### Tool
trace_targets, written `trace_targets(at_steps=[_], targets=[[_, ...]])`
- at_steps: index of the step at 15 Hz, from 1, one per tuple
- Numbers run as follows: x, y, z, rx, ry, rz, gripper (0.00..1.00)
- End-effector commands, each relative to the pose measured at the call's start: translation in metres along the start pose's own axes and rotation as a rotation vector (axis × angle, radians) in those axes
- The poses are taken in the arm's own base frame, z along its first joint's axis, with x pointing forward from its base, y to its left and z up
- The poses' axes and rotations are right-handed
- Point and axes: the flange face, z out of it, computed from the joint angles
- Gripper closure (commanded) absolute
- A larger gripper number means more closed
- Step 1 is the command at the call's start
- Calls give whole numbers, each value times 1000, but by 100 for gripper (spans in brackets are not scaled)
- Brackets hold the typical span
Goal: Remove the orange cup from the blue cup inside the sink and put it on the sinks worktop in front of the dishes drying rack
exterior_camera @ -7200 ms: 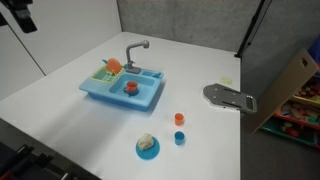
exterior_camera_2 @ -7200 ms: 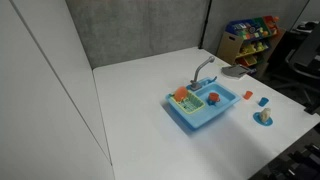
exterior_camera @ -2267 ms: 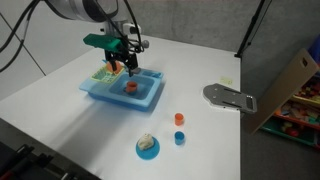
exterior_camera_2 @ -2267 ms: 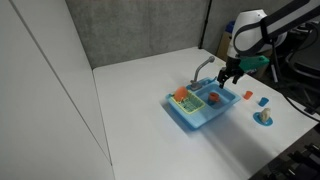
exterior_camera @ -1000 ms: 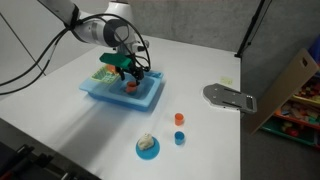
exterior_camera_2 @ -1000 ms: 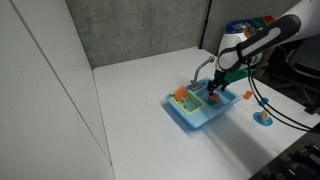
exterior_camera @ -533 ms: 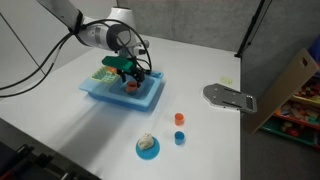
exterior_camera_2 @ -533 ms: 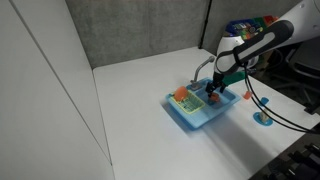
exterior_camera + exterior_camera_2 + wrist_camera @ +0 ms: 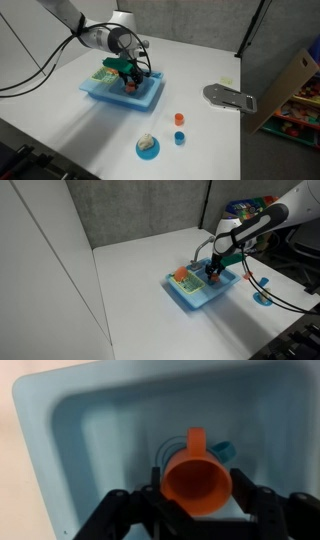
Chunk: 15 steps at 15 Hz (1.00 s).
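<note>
In the wrist view the orange cup (image 9: 197, 482) fills the middle, its mouth facing the camera, with its handle pointing up. It sits in the blue cup (image 9: 222, 450), of which only a rim and the handle show, inside the sink (image 9: 90, 420) basin. My gripper (image 9: 197, 490) has a dark finger on each side of the orange cup, still closing on it. In both exterior views the gripper (image 9: 129, 82) (image 9: 213, 275) reaches down into the sink (image 9: 100, 93) (image 9: 198, 298). The dishes drying rack (image 9: 104, 72) (image 9: 183, 277) stands at one end, beside the sinks worktop (image 9: 93, 86).
On the white table lie a tiny orange cup (image 9: 179, 119), a small dark-blue cup (image 9: 179, 138), a blue plate (image 9: 140, 152) with a pale lump and a grey flat object (image 9: 230, 97). The grey faucet (image 9: 203, 248) rises beside my arm. The table edge is near.
The gripper has moved across and far down into the basin and its jaws are closing from wide open around the orange cup. The sink and loose pieces have not moved.
</note>
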Motion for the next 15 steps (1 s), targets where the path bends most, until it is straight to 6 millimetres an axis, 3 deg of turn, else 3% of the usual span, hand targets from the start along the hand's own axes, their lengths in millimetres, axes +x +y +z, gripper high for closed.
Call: trace_targets(at_steps=[1, 4, 11, 15], targets=[[7, 0, -4, 25, 5, 8, 60], [5, 1, -20, 27, 8, 8, 66], [1, -1, -68, 38, 26, 7, 66], [-13, -8, -97, 20, 25, -14, 66]])
